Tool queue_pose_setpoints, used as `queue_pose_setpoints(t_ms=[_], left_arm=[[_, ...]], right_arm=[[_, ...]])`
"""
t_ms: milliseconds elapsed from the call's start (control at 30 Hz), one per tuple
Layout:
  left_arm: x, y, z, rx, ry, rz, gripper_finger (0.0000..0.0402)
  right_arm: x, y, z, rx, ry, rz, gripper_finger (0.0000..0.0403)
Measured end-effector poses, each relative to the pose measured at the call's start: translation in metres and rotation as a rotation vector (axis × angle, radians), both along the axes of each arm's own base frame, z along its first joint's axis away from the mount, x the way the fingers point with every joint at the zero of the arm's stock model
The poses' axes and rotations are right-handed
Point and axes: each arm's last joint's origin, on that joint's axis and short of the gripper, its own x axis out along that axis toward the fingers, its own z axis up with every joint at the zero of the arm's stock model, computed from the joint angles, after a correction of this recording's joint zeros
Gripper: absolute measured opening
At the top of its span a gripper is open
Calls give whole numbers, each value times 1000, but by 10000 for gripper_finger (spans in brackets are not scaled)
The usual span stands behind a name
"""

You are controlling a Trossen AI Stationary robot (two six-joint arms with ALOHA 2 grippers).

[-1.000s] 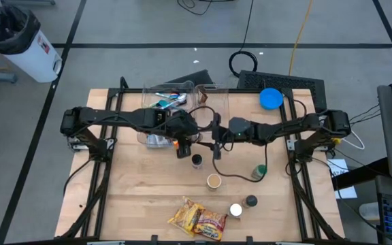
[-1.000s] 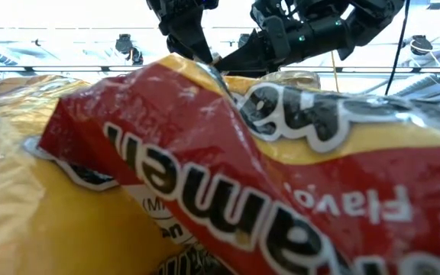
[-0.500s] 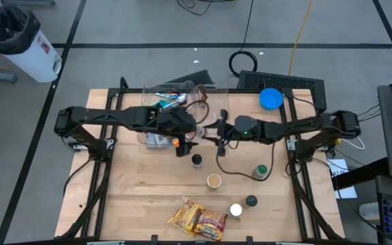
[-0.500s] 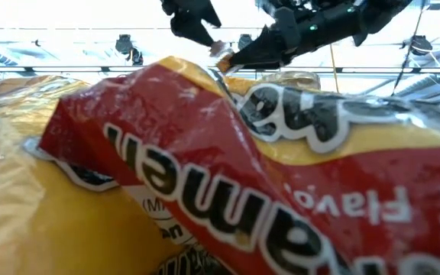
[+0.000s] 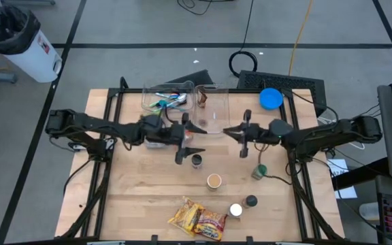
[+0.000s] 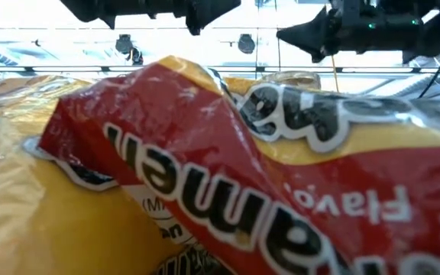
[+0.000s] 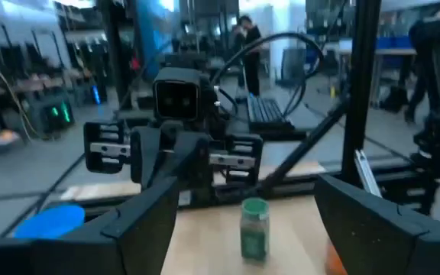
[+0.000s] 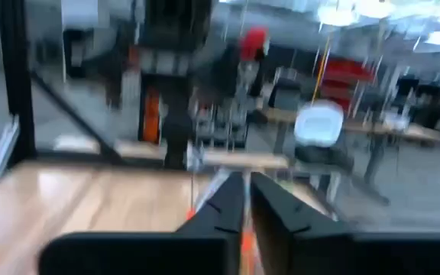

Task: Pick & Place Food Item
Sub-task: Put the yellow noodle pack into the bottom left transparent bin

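Yellow-and-red ramen packets (image 5: 197,219) lie flat near the table's near edge and fill the low view (image 6: 205,168). My left gripper (image 5: 197,139) hovers mid-table, wide open and empty, its fingers spread in the left wrist view (image 7: 243,229). My right gripper (image 5: 227,132) faces it a short way to the right. It is shut in the right wrist view (image 8: 245,206), and I see nothing in it. In the low view both hang high, the left gripper (image 6: 197,11) and the right gripper (image 6: 285,34). A brown item (image 5: 203,101) lies in the clear bin (image 5: 213,109).
A dark cup (image 5: 197,160), a tan cup (image 5: 214,180), a green-lidded jar (image 5: 258,171), a white lid (image 5: 235,210) and a dark lid (image 5: 251,201) stand between the grippers and the packets. Clear bins (image 5: 165,99) and a blue lid (image 5: 271,99) are at the far side.
The two grippers, close together over mid-table a second ago, have drawn apart: my left toward the table's left edge, my right toward its right edge. In the low view both have risen and now lie more level.
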Motion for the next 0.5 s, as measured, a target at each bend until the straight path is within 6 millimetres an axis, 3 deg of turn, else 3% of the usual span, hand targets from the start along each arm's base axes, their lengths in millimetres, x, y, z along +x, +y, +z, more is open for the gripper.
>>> queue_pose_setpoints(t_ms=[200,500], left_arm=[[-5,3,-5,-35,-22,32,303],[-4,0,-7,-130,14,12,307]], right_arm=[[-9,-1,-12,60,-15,3,19],[-9,-1,-10,87,-27,4,27]])
